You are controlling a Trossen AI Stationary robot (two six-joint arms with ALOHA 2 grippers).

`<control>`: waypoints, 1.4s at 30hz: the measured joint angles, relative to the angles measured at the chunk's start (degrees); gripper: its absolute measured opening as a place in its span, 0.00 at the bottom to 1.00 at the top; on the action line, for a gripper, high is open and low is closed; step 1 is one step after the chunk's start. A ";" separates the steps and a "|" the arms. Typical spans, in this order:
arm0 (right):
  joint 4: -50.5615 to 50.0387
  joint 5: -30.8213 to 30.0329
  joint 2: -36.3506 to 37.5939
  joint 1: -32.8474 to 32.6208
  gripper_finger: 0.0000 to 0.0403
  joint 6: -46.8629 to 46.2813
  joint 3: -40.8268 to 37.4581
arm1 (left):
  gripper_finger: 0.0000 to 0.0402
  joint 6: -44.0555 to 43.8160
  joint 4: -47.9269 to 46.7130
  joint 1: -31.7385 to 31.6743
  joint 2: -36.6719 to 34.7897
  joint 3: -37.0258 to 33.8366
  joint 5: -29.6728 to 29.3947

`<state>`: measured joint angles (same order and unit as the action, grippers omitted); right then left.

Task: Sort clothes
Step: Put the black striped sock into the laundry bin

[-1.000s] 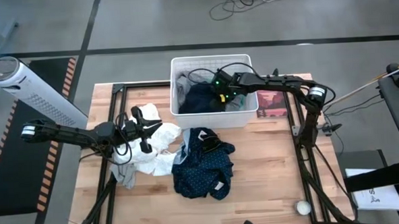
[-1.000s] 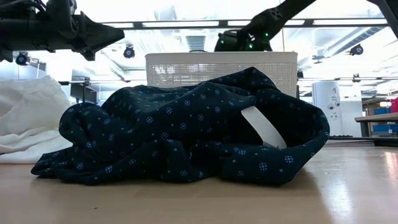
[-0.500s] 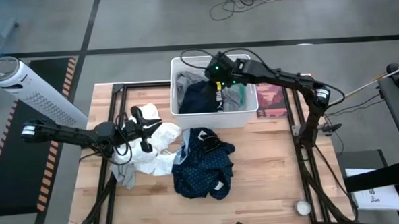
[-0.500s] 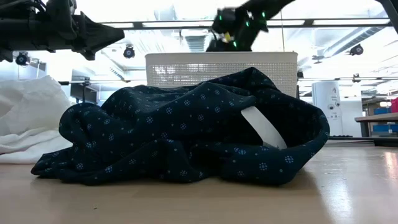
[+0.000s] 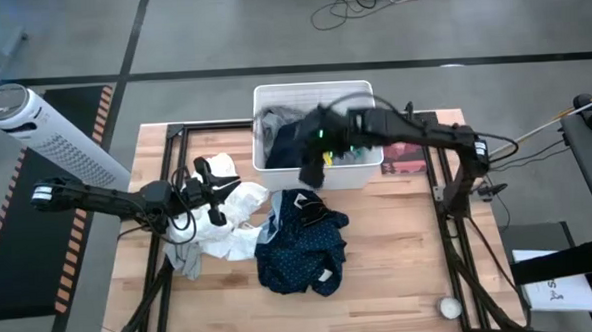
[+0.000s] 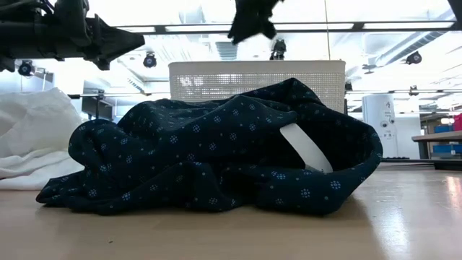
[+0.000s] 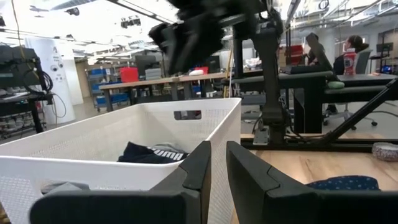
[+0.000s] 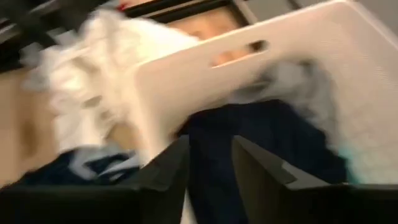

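Observation:
A white basket (image 5: 313, 89) stands at the table's far middle with dark, grey and teal clothes inside. My right gripper (image 5: 321, 135) is above its near wall, opening and empty, and also shows at the top of the low view (image 6: 252, 20). A navy dotted garment (image 5: 301, 241) lies heaped on the table in front of the basket. White clothes (image 5: 234, 217) and a grey one (image 5: 186, 259) lie to its left. My left gripper (image 5: 217, 189) hovers shut and empty over the white clothes. My right gripper has nothing between its two fingers, coming from above and pointing down. A dark navy garment lies inside the basket.
A red flat item (image 5: 403, 151) lies right of the basket. A white tower fan (image 5: 45, 137) stands off the table's left far corner. A small pale ball (image 5: 448, 306) lies near the right front. Bare wood shows at the table's near right.
My right gripper has risen out of the basket and come toward the table's near edge and a little left, leaving the dark navy garment behind. The garment still lies in the basket.

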<state>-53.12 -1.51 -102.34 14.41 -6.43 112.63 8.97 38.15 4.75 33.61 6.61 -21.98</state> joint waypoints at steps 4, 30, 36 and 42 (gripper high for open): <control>-1.79 0.03 0.01 -6.65 0.35 -0.20 -0.34 | 0.09 -0.02 0.00 0.00 0.00 0.00 0.00; 24.00 -13.15 -0.10 -21.05 0.51 -16.98 -37.97 | 0.09 -0.47 0.05 0.00 0.00 0.00 0.00; 26.82 -12.66 -0.10 -19.19 0.53 -17.60 -43.60 | 0.09 -0.46 0.07 0.00 0.00 0.00 0.00; 30.77 -6.82 -0.10 -18.33 0.50 -17.25 -46.20 | 0.09 -0.46 0.07 0.02 0.02 0.00 0.02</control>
<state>-22.35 -8.33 -102.43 -3.92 -23.68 66.43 8.51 38.22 4.77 33.62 6.61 -21.96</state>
